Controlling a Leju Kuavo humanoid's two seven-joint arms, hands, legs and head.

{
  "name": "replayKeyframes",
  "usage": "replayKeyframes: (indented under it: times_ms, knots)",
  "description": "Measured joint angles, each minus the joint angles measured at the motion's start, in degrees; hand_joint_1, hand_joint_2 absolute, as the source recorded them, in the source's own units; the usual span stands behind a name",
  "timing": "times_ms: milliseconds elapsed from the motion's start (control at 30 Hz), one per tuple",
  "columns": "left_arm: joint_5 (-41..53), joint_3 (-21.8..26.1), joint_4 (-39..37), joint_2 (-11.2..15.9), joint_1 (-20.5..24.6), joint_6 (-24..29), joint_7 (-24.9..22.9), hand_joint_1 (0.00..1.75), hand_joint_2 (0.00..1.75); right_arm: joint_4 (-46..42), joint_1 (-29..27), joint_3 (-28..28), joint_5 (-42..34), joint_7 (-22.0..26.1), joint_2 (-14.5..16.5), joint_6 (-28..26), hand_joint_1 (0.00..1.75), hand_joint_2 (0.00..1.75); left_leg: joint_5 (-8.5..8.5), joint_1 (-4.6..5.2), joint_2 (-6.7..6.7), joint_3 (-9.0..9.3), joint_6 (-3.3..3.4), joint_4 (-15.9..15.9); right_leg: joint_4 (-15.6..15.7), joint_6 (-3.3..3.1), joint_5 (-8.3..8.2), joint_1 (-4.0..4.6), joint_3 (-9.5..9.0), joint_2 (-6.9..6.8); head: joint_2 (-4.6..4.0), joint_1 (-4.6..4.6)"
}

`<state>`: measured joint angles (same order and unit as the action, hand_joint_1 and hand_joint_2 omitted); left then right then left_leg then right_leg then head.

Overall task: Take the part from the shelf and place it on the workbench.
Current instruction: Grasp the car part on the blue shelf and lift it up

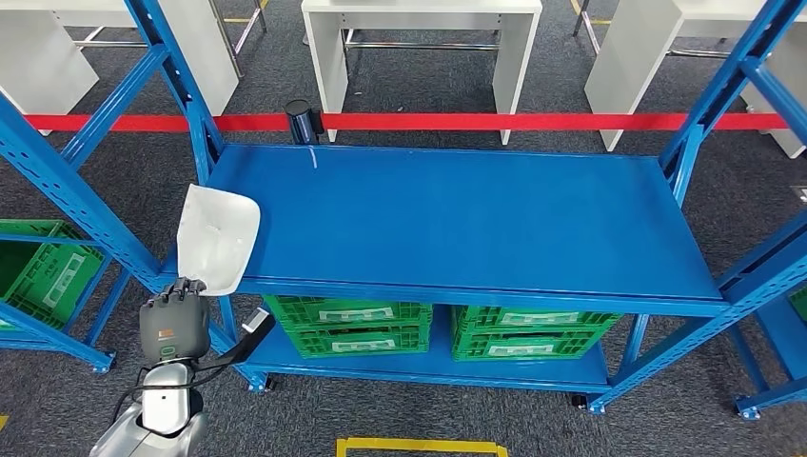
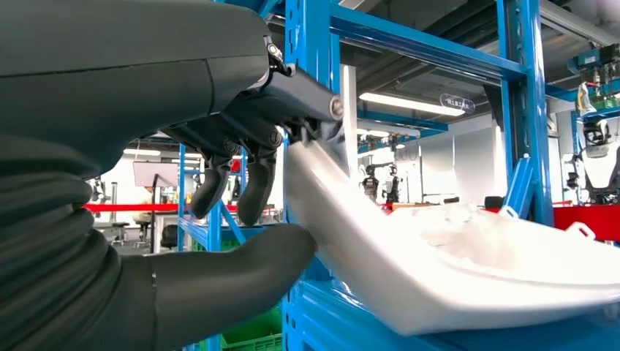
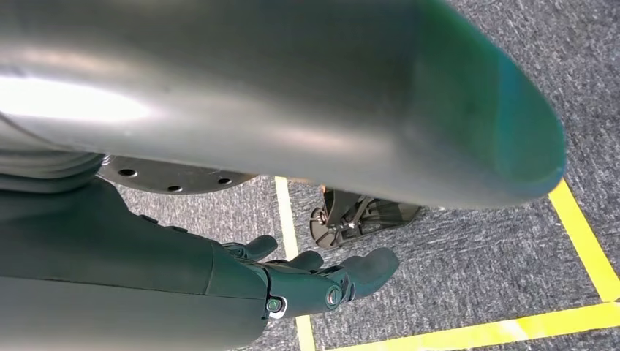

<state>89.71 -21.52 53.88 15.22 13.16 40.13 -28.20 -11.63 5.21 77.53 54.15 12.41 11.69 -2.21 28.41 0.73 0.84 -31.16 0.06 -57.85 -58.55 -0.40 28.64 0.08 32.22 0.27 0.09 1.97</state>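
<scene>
While the left hand (image 1: 174, 324) pinches the white part (image 1: 217, 237) at the shelf's (image 1: 457, 219) near-left corner, the right hand (image 3: 307, 281) hangs loosely curled, holding nothing

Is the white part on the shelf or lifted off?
On it, at least partly: the part overhangs the shelf corner, its underside meeting the blue surface, while the left hand grips its edge.
</scene>
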Motion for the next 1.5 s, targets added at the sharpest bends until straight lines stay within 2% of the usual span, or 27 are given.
replayKeyframes:
  times_ms: [67, 100, 133, 167, 233, 267, 300, 1067, 1200, 1500]
  knots:
    - [0.0, -0.1, 0.0, 0.0, 0.0, 0.0, -0.4, 1.20, 1.75, 0.0, 0.0, 0.0, 0.0, 0.0, 0.0, 0.0, 0.00, 0.00, 0.00, 0.00, 0.00, 0.00, 0.00, 0.0, 0.0, 0.00, 0.00, 0.00, 0.00, 0.00, 0.00, 0.00]
    - [0.0, -0.2, 0.0, 0.0, 0.0, 0.0, -0.5, 1.20, 1.75, 0.0, 0.0, 0.0, 0.0, 0.0, 0.0, 0.0, 0.00, 0.00, 0.00, 0.00, 0.00, 0.00, 0.00, 0.0, 0.0, 0.00, 0.00, 0.00, 0.00, 0.00, 0.00, 0.00]
    - [0.0, -0.2, 0.0, 0.1, 0.0, 0.0, -0.6, 1.11, 1.75, 0.0, 0.0, 0.0, 0.0, 0.0, 0.0, 0.0, 0.00, 0.00, 0.00, 0.00, 0.00, 0.00, 0.00, 0.0, 0.0, 0.00, 0.00, 0.00, 0.00, 0.00, 0.00, 0.00]
    - [0.0, -0.2, 0.0, 0.1, 0.0, 0.0, -0.6, 0.87, 1.75, 0.0, 0.0, 0.0, 0.1, 0.0, 0.0, 0.0, 0.00, 0.00, 0.00, 0.00, 0.00, 0.00, 0.00, 0.0, 0.0, 0.00, 0.00, 0.00, 0.01, 0.00, 0.00, 0.00]
    - [0.0, -0.3, -0.1, 0.1, 0.0, 0.0, -0.7, 0.27, 1.75, 0.0, 0.0, 0.0, 0.1, 0.0, 0.0, 0.0, 0.00, 0.00, 0.00, 0.00, 0.00, 0.00, 0.00, 0.0, 0.0, 0.00, 0.00, 0.00, 0.01, 0.00, 0.00, 0.00]
    - [0.0, -0.3, -0.1, 0.1, 0.0, 0.0, -0.7, 0.06, 1.75, 0.0, 0.0, 0.0, 0.1, 0.0, 0.0, 0.0, 0.00, 0.00, 0.00, 0.00, 0.00, 0.00, 0.00, 0.0, 0.0, 0.00, 0.00, 0.00, 0.01, 0.00, 0.00, 0.00]
    - [0.1, -0.3, -0.1, 0.1, 0.0, 0.0, -0.7, 0.00, 1.75, 0.0, 0.0, 0.0, 0.1, 0.0, 0.0, 0.0, 0.00, 0.00, 0.00, 0.00, 0.00, 0.00, 0.00, 0.0, 0.0, 0.00, 0.00, 0.00, 0.01, 0.00, 0.00, 0.00]
    - [0.1, -2.5, -2.2, 0.5, 0.8, 0.0, -3.0, 0.00, 1.75, 0.0, 0.0, 0.0, 0.4, 0.4, 0.0, 0.0, 0.00, 0.00, 0.00, 0.00, 0.00, 0.00, 0.00, 0.0, 0.0, 0.00, 0.00, 0.00, 0.00, 0.00, 0.00, 0.00]
    - [0.1, -2.5, -2.2, 0.7, 0.9, 0.0, -1.2, 0.00, 0.00, 0.0, 0.0, 0.0, 0.8, 1.1, 0.0, 0.0, 0.00, 0.00, 0.00, 0.00, 0.00, 0.00, 0.00, 0.0, 0.0, 0.00, 0.00, 0.00, 0.00, 0.00, 0.00, 0.00]
    - [0.1, 1.1, -1.8, 0.7, 1.5, 0.0, 3.8, 0.00, 0.00, 0.0, 0.0, 0.0, 0.9, 2.0, -0.2, 0.0, 0.00, 0.00, 0.00, 0.00, 0.00, 0.00, 0.00, 0.0, 0.0, 0.00, 0.00, 0.00, 0.00, 0.00, 0.00, 0.00]
